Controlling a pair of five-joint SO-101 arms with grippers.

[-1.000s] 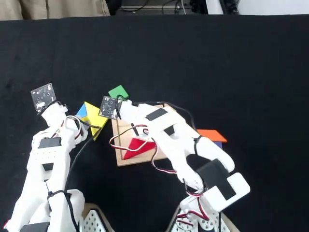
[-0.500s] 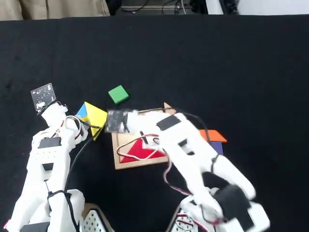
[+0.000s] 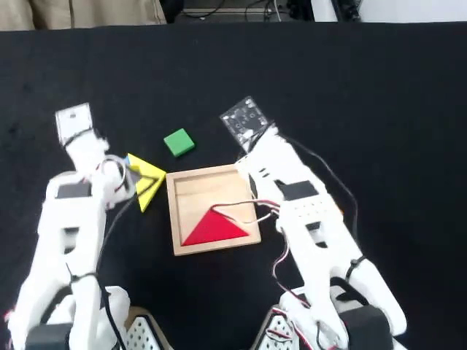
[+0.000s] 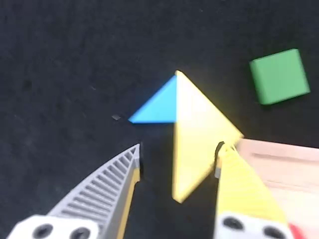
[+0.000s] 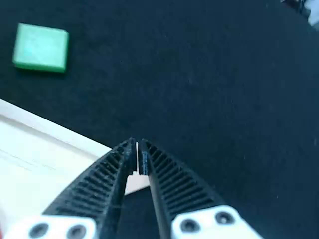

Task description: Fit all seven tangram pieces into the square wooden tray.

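Observation:
The square wooden tray [image 3: 177, 211] lies mid-table with a red triangle [image 3: 214, 227] in its near part. My left gripper [image 4: 178, 149] is open and straddles the near point of a yellow triangle [image 4: 199, 129], just left of the tray. A blue triangle [image 4: 157, 105] touches the yellow one's left side. A green square [image 3: 179, 142] sits alone beyond the tray; it is also the green square [image 5: 40, 47] in the right wrist view. My right gripper [image 5: 135, 145] is shut, empty, over the tray's far right corner [image 5: 50, 144].
Black cloth covers the table. The right arm [image 3: 306, 219] lies along the tray's right side and hides the cloth there. Open cloth stretches behind the green square and to the far right.
The right arm swung off the tray's left part to its far right corner, uncovering the tray and red triangle. The left gripper barely moved at the yellow triangle.

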